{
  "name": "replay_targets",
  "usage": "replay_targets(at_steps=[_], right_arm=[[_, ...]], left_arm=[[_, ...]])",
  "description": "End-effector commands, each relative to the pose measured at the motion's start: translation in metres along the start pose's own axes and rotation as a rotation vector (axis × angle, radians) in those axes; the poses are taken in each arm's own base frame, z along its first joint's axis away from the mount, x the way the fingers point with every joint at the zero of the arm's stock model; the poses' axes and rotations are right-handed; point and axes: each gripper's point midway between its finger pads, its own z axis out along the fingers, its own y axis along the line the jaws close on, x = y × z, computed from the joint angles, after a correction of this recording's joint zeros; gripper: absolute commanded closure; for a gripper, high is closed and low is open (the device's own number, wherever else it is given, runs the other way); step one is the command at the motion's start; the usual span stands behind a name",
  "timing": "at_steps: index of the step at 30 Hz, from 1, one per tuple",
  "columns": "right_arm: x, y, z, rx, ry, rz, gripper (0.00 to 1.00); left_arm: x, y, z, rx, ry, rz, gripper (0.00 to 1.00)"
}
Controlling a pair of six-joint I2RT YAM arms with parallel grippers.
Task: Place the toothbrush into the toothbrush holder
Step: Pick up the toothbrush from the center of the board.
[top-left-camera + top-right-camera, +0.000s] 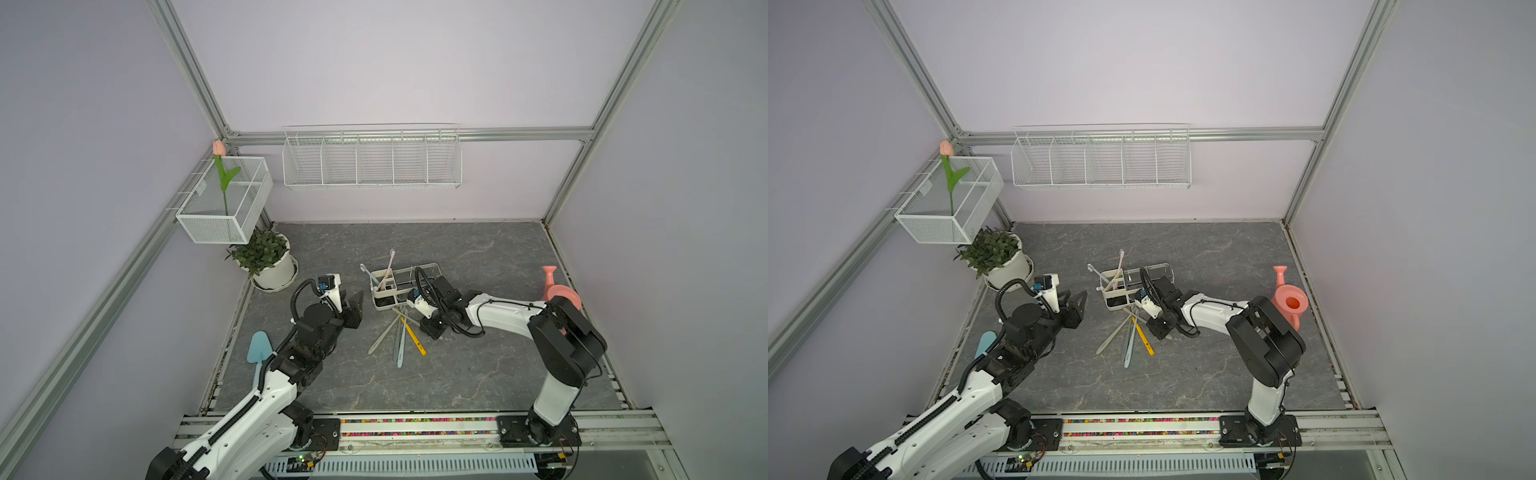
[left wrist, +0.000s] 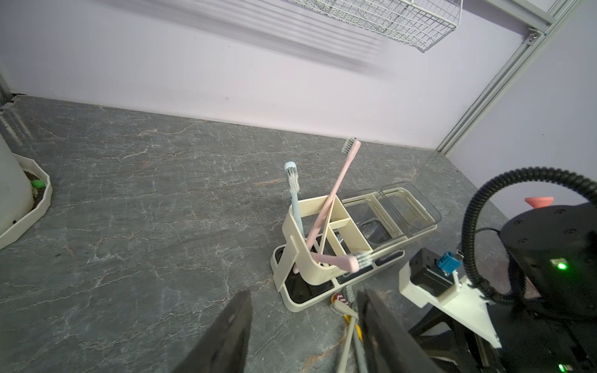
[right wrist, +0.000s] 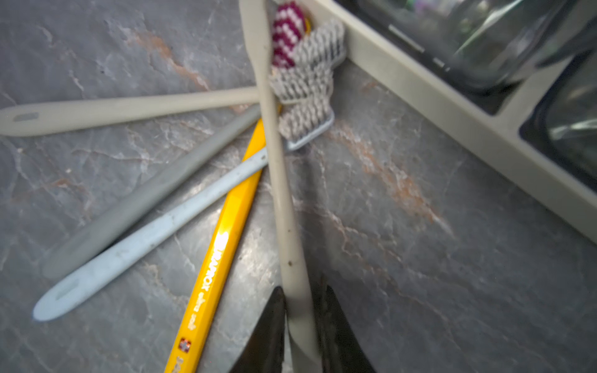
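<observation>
The right pincer (image 3: pixel 302 290) has its two dark jaws part open on both sides of the slim beige plastic toothbrush (image 3: pixel 281 193), near the tail of its handle, so I judge that it does not grip it yet; the left pincer (image 1: pixel 355 308) stands open and empty, near the rack but apart from it. The beige brush lies across the top of a loose pile on the grey marbled surface (image 3: pixel 420 258), over the yellow angular toothbrush (image 3: pixel 223 245) and the pale blue toothbrush (image 3: pixel 145 239); the heads of the pile touch the base of the oblong cream-white toothbrush holder (image 2: pixel 297 245), just beside.

The step in hand seems to be the pick; to do it well, the grip should be firm before any lift, because the handle is thin and smooth. I would raise it straight up first, so that the head comes free of the other bristles and does not drag them along; the grip would be far from the head, so the long end may swing, and slow motion is better. Then the brush must be turned upright and lowered into a free part of the cream divided bin, clear of the leaning pink toothbrush (image 2: pixel 336 190).
</observation>
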Motion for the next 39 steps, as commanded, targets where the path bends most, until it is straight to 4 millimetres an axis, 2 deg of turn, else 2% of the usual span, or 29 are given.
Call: replay_targets(at_steps=[1, 9, 11, 13, 29, 39], right_arm=[[-0.007, 0.011, -0.013, -0.047, -0.063, 0.001, 0.77], [-0.012, 0.018, -0.033, -0.061, -0.136, 0.010, 0.77], [-0.011, 0.020, -0.034, -0.069, -0.135, 0.009, 0.74], [-0.009, 0.019, -0.032, -0.063, -0.124, 0.010, 0.72], [-0.007, 0.014, -0.009, -0.064, -0.040, -0.001, 0.73], [-0.003, 0.004, 0.001, -0.023, 0.012, 0.022, 0.73]], left_arm=[[-0.005, -0.003, -0.002, 0.016, -0.024, -0.026, 0.44], [-0.003, -0.005, 0.000, 0.024, -0.013, -0.023, 0.44], [-0.001, -0.004, 0.001, 0.019, -0.011, -0.025, 0.44], [0.000, -0.004, 0.003, 0.022, -0.005, -0.026, 0.44], [0.004, -0.006, 0.007, 0.033, 0.011, -0.018, 0.44], [0.004, -0.006, 0.007, 0.032, 0.013, -0.018, 0.43]])
